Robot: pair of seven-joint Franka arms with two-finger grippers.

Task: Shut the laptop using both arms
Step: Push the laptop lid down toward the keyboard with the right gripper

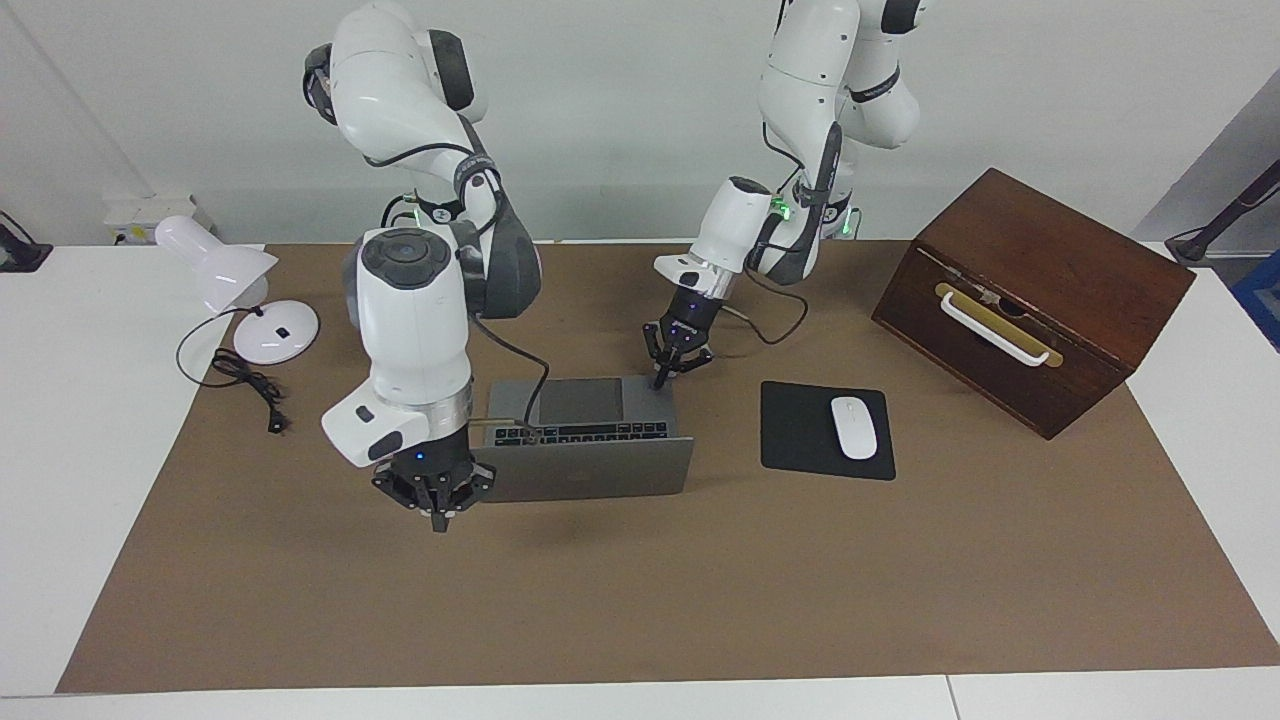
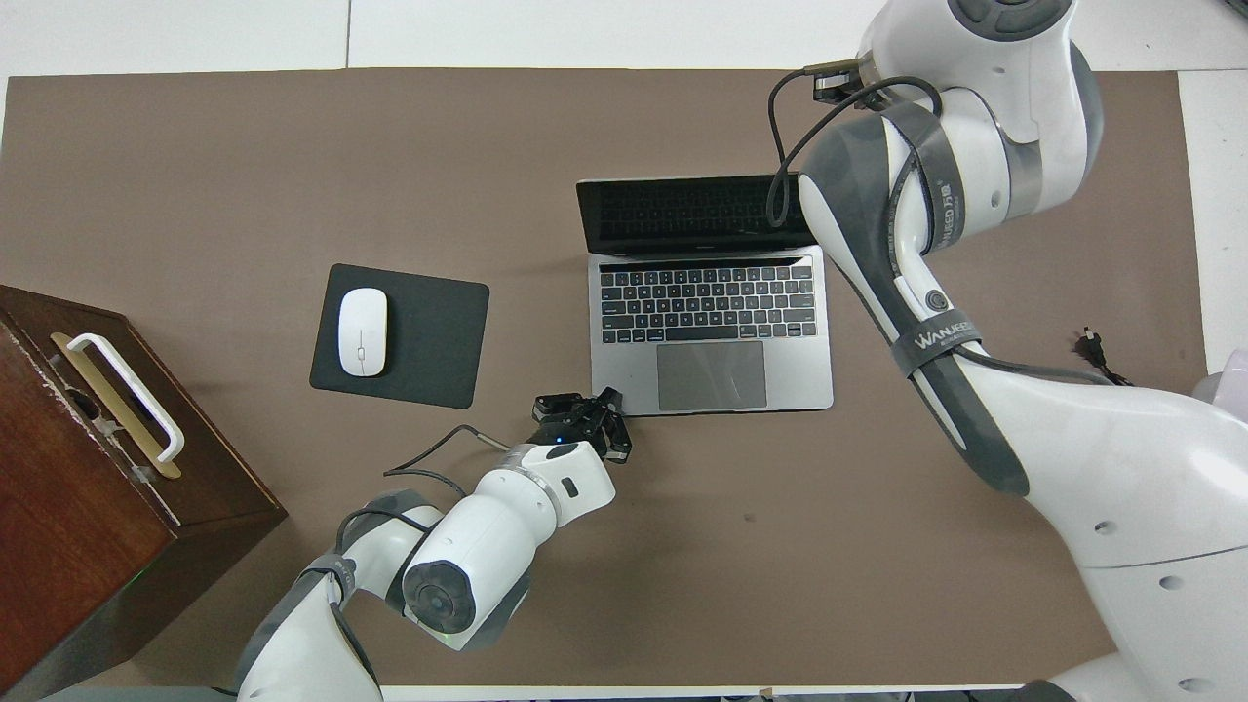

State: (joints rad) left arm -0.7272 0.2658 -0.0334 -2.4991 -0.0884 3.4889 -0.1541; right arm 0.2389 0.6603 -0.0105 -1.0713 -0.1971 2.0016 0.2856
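We see one laptop (image 1: 585,440) open mid-desk (image 1: 700,600). Two end effectors, both with fingertips together: the left end effector (image 1: 660,381) at its robot-side corner, the right end effector (image 1: 437,522) just beside its lid. One mouse (image 1: 854,427) lies on one mouse pad (image 1: 800,440); one wooden box (image 1: 1035,295) and one lamp (image 1: 235,290) sit at the desk's ends.

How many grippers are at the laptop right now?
2: left gripper at the laptop's base corner nearest the robots; right gripper beside the raised lid's edge, toward the right arm's end.
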